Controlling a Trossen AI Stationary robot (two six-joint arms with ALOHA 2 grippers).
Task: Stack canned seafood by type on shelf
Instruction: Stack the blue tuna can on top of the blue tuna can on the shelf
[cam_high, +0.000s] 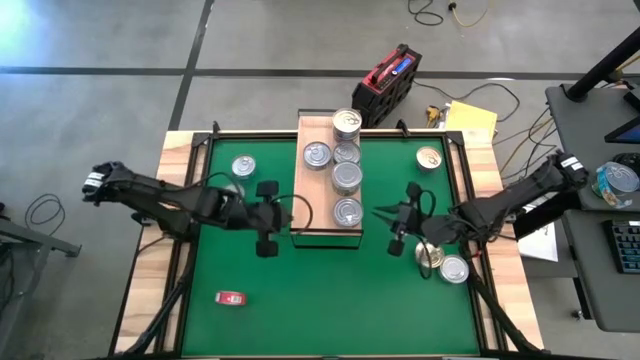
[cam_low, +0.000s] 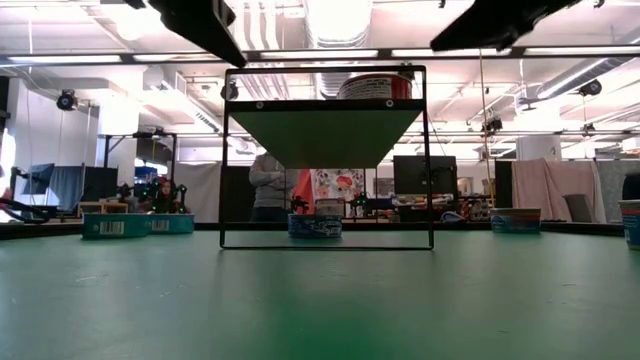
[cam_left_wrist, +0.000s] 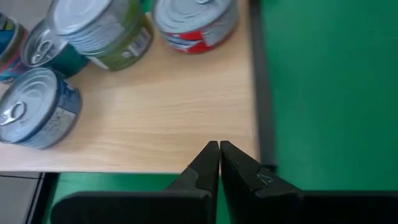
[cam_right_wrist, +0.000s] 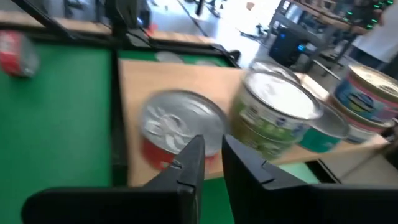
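Note:
The light-wood shelf (cam_high: 322, 222) stands on the green mat and carries several silver-lidded tins in a row, from the far one (cam_high: 346, 122) to the near one (cam_high: 347, 211). Loose tins rest on the mat: two on the left (cam_high: 243, 166), a gold-lidded one (cam_high: 429, 158), and two by the right arm (cam_high: 455, 268). My left gripper (cam_high: 284, 214) is shut, its tips (cam_left_wrist: 219, 151) over the shelf's near left corner (cam_left_wrist: 155, 155). My right gripper (cam_high: 383, 212) hovers at the shelf's right edge, slightly open (cam_right_wrist: 212, 149), pointing at the red-sided near tin (cam_right_wrist: 177, 127).
A small red flat object (cam_high: 231, 297) lies on the mat near the front left. In the low view the shelf's dark frame (cam_low: 325, 245) stands mid-table, with a tin (cam_low: 315, 225) behind it. Bare green mat stretches along the near edge. A person stands in the room behind.

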